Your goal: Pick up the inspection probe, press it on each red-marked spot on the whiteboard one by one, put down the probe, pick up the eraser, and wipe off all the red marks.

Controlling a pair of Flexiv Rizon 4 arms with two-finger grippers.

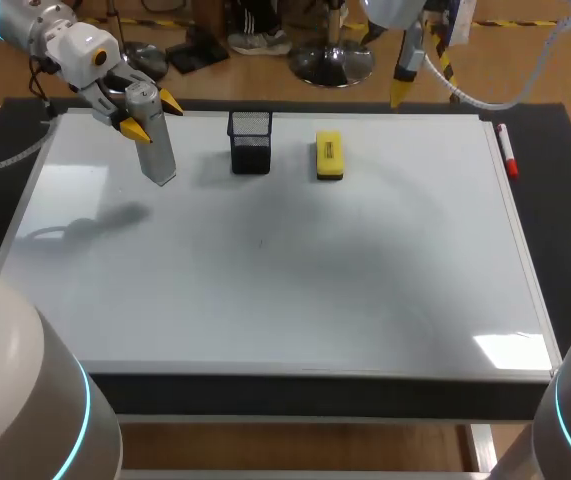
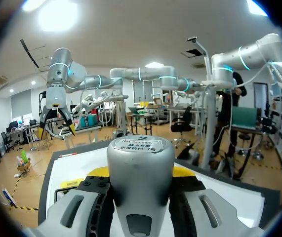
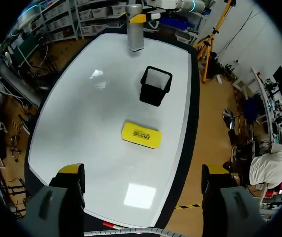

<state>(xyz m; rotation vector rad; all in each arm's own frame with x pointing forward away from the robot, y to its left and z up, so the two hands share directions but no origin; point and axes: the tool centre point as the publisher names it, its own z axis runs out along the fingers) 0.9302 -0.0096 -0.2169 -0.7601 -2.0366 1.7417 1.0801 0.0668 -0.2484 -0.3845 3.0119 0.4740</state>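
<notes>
Left pincer (image 1: 152,115) grips smooth grey cylindrical probe (image 1: 157,155) above glossy whiteboard (image 1: 265,290).

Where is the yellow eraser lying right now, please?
In the head view, the eraser lies on the whiteboard near its far edge, just right of the black mesh cup.

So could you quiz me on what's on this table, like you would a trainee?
1. True or false: the yellow eraser lies on the whiteboard.
2. What do the left jaws hold? A) grey probe B) the eraser C) nothing
3. Fill in: the black mesh cup stands between the probe and the ____.
Key: 1 true; 2 A; 3 eraser.
</notes>
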